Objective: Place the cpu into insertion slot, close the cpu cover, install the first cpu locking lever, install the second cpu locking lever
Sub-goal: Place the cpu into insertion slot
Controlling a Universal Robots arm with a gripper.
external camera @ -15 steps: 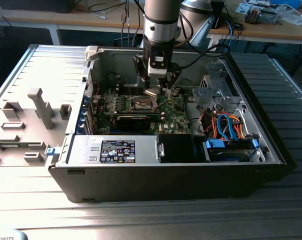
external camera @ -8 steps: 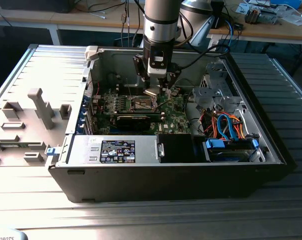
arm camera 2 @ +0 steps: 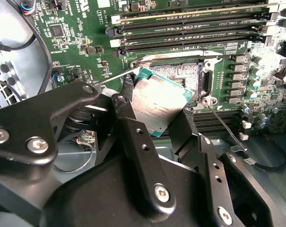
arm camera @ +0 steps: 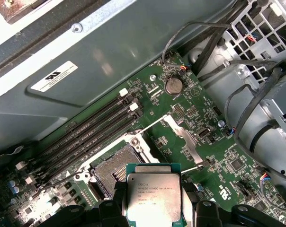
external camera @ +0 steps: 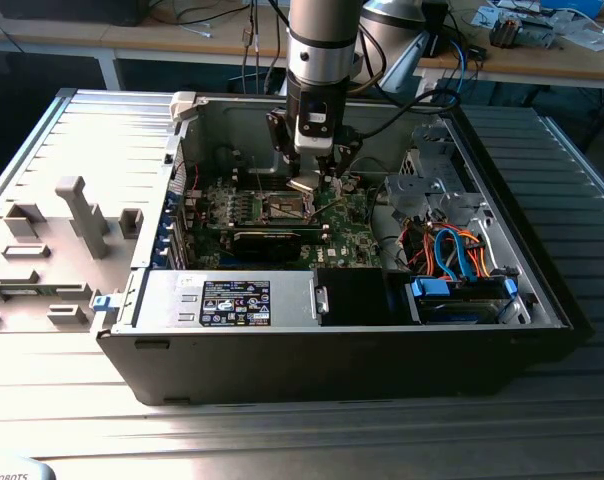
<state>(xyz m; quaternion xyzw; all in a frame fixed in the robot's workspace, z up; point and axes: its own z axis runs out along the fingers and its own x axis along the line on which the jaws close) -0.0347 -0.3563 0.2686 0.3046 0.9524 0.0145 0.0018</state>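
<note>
Black fingers (arm camera 2: 138, 146) fill the near part of the second wrist view; the jaws are closed to the width of the cpu (arm camera 2: 159, 101) and grip it by two opposite edges, so its silver-grey face and green border show between them; in the first wrist view the cpu (arm camera: 154, 198) sits square between the jaws' tips, face towards the camera; in the second wrist view it looks tilted, with one corner reaching over the rim of the insertion slot (arm camera 2: 181, 75); whether it touches the slot I cannot tell. In the first wrist view the insertion slot (arm camera: 112, 168) lies open just beyond the chip, its dark contact field bare; the cpu cover (arm camera: 181, 137) stands swung open on the slot's far side, apart from the jaws; a thin locking lever (arm camera 2: 226, 125) slants away from the slot's corner, unlatched; long memory slots (arm camera 2: 190, 28) run beside the slot on the green board. In the exterior view the arm (external camera: 322, 40) reaches straight down into the open computer case (external camera: 332, 350), which rests on the ribbed desk (external camera: 282, 430); the jaws hang just above the insertion slot (external camera: 285, 207).
</note>
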